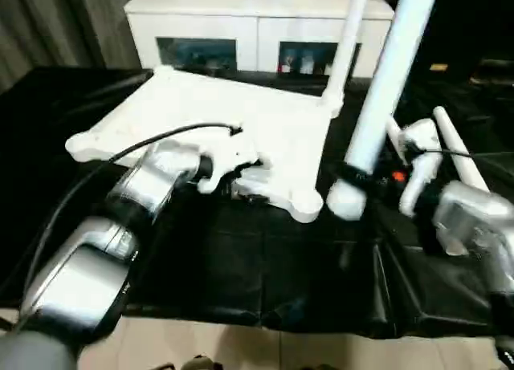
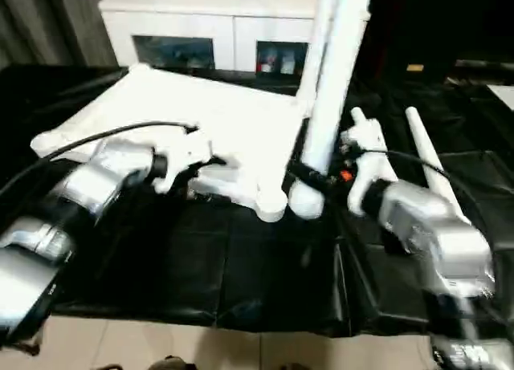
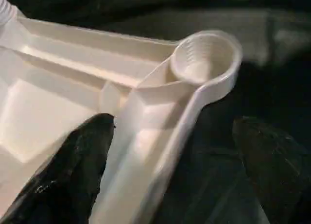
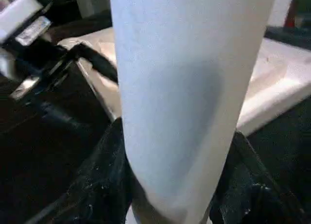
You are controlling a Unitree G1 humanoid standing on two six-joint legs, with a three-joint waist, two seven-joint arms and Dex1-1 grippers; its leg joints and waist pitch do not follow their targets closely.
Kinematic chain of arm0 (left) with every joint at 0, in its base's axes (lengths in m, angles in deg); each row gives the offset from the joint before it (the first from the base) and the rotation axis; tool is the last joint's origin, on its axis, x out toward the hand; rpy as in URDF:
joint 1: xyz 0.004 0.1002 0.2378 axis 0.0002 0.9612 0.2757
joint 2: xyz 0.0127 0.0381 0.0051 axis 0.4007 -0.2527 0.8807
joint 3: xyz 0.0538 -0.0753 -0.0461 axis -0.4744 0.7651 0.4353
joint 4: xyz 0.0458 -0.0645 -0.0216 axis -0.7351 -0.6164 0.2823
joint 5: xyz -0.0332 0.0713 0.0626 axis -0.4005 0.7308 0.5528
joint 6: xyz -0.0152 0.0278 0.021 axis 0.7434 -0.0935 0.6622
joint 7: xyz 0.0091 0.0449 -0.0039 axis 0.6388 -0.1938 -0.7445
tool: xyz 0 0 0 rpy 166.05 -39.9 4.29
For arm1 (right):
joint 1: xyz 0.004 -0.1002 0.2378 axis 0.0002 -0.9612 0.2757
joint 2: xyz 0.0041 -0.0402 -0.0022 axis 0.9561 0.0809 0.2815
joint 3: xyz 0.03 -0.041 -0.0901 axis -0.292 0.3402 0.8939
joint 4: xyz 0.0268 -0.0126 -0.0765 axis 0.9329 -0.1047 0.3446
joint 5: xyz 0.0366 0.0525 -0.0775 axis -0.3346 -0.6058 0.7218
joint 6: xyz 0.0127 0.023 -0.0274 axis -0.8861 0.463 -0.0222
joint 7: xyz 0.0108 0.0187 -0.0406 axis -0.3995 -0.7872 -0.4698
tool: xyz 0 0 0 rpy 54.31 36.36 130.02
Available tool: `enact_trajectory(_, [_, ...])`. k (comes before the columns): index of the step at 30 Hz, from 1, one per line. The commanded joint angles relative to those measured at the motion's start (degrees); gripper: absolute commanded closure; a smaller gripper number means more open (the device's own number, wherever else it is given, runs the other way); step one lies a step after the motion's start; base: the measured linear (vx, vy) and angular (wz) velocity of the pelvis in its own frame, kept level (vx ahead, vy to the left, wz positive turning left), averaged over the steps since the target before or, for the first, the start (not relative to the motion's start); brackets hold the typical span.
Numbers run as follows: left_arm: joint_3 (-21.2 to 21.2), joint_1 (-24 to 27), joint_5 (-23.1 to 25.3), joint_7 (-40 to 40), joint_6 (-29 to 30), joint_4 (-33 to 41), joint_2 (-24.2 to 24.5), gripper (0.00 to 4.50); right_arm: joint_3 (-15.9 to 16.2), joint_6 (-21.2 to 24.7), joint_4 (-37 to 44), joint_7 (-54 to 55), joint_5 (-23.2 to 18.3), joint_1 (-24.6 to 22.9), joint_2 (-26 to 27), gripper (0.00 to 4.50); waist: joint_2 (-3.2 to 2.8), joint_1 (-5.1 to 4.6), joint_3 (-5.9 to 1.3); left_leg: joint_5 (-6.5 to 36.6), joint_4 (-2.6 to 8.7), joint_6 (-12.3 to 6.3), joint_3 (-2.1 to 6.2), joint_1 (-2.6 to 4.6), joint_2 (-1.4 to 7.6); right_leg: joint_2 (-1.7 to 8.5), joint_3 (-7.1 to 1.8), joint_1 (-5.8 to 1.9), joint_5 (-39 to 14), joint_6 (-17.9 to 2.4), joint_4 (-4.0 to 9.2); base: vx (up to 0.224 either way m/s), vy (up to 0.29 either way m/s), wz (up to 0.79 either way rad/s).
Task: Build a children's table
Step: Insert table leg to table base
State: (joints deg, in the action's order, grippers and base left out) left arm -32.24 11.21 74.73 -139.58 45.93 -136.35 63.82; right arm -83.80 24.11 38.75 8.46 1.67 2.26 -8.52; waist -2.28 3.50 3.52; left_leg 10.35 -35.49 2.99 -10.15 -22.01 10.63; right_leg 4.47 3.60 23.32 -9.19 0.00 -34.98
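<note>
The white tabletop [image 1: 233, 117] lies underside up on the black cloth. One white leg [image 1: 347, 41] stands in its far right corner. My right gripper [image 1: 363, 181] is shut on a second leg [image 1: 389, 81], holding it upright with its lower end just right of the near right corner socket [image 1: 309, 205]. In the right wrist view that leg [image 4: 184, 88] sits between the black fingers [image 4: 104, 185]. My left gripper [image 3: 172, 122] is open at the tabletop's near edge, a finger [image 3: 73, 175] on each side of the rim, close to the round ribbed socket [image 3: 206, 59].
Another white leg [image 1: 459, 149] lies on the cloth to the right of my right arm. A white cabinet [image 1: 257, 25] with glass-fronted compartments stands behind the tabletop. The black cloth [image 1: 241, 282] ends at a tiled floor [image 1: 241, 350] near me.
</note>
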Motion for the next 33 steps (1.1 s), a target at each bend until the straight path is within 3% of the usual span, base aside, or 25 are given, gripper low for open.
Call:
enact_trajectory(1, [-1.36,-2.26,3.46,2.8,-2.95,-5.2,-0.93,0.0,-1.54,2.22,3.74,0.66,-1.47,-0.89,-0.86,2.66,0.34,-0.52,-4.59,12.72,4.15,-0.64,0.7,1.05,1.48,3.2,-2.38,-3.69,-12.99,-12.21,4.67,0.0,0.0,0.0])
enact_trajectory(2, [-1.57,-2.9,4.06,3.36,-3.53,-6.63,-1.27,0.0,-1.81,2.82,4.59,0.85,-1.77,-1.39,-0.99,2.66,-0.04,-0.54,-4.69,12.69,4.13,-0.58,0.8,1.11,1.55,3.28,-2.36,-3.72,-13.49,-12.17,4.6,0.0,0.0,0.0])
enact_trajectory(3, [-1.57,-2.9,4.06,3.36,-3.53,-6.63,-1.27,0.0,-1.81,2.82,4.59,0.85,-1.77,-1.39,-0.99,2.66,0.07,-0.64,-4.69,12.78,4.17,-0.71,0.77,1.09,1.58,3.31,-2.36,-3.71,-13.93,-12.11,4.78,0.0,0.0,0.0])
enact_trajectory(8, [-3.8,-5.3,8.23,4.69,-4.28,-14.92,-3.16,0.0,-3.14,5.84,8.75,2.28,-3.27,-3.51,-1.69,2.66,-0.65,-1.85,-4.62,14.32,4.14,-0.99,0.99,0.97,1.44,3.22,-2.13,-3.76,-16.36,-12.02,5.19,0.0,0.0,0.0])
enact_trajectory(9, [-3.77,-5.35,8.33,4.78,-4.35,-15.14,-3.22,0.27,-3.17,5.91,8.85,2.33,-3.3,-3.56,-1.7,2.66,-0.45,-2.02,-4.65,14.22,4.05,-1.33,0.95,0.93,1.32,3.19,-2.06,-3.75,-16.91,-11.9,5.35,0.0,0.0,0.0])
enact_trajectory(11, [-2.48,-5.82,8.6,6.41,-4.66,-17.21,-4.05,0.34,-3.45,6.63,9.88,2.86,-3.73,-3.97,-1.67,2.66,-1.01,-2.16,-4.69,14.14,3.95,-1.55,0.93,1.03,1.29,3.11,-2.03,-3.56,-17.38,-12.12,5.46,0.0,0.0,0.0])
enact_trajectory(13, [-2.25,-6.03,10.01,8.0,-5.21,-19.28,-4.49,0.54,-3.75,7.59,11.01,3.56,-4.23,-4.24,-1.35,2.66,-0.57,-2.11,-4.76,13.64,3.93,-1.99,0.92,0.97,1.3,3.05,-2.0,-3.68,-17.15,-12.08,5.5,0.0,0.0,0.0])
enact_trajectory(16, [-3.13,-5.63,11.5,8.19,-5.23,-20.48,-4.44,0.78,-3.43,8.01,11.3,3.87,-4.41,-4.25,-1.2,2.66,-0.82,-2.02,-4.71,13.53,4.03,-2.18,0.99,1.08,1.5,3.14,-1.99,-3.45,-17.25,-12.25,5.45,0.0,0.0,0.0])
enact_trajectory(18, [-4.46,-5.48,13.04,9.28,-5.82,-20.63,-4.09,0.87,-3.22,7.97,11.2,3.81,-4.37,-4.15,-1.18,2.66,-0.72,-1.99,-4.73,13.73,4.06,-2.17,1.03,1.08,1.59,3.13,-2.03,-3.43,-17.01,-12.29,5.39,0.0,0.0,0.0])
enact_trajectory(19, [-4.97,-5.36,13.98,9.82,-6.2,-20.99,-3.99,1.13,-3.04,8.02,11.18,3.81,-4.5,-4.03,-1.23,2.66,-0.61,-1.89,-4.73,13.63,4.1,-2.21,1.04,1.1,1.65,3.29,-2.08,-3.43,-16.8,-12.38,5.4,0.0,0.0,0.0])
enact_trajectory(25, [-4.51,-5.29,14.45,8.79,-6.5,-21.76,-4.35,1.55,-2.83,8.36,10.94,3.89,-4.75,-3.37,-1.2,2.66,-0.64,-1.8,-4.68,13.32,4.13,-2.34,1.01,1.06,1.67,3.36,-2.12,-3.43,-16.08,-12.85,5.32,0.0,0.0,0.0])
enact_trajectory(26, [-4.55,-5.25,14.92,7.72,-6.97,-21.91,-4.56,1.64,-2.64,8.42,10.84,3.77,-4.75,-3.2,-1.29,2.66,-0.24,-1.8,-4.68,13.25,4.12,-2.4,0.96,0.97,1.62,3.42,-2.12,-3.52,-16.31,-12.77,5.31,0.0,0.0,0.0])
enact_trajectory(33, [-5.64,-5.64,16.44,-3.49,-6.81,-22.09,-5.85,2.26,-1.71,7.69,9.8,3.02,-4.12,-2.49,-1.74,2.66,-0.66,-1.69,-4.64,12.78,4.34,-2.37,1.02,1.08,1.84,3.63,-2.23,-3.42,-15.08,-13.33,5.3,0.0,0.0,0.0])
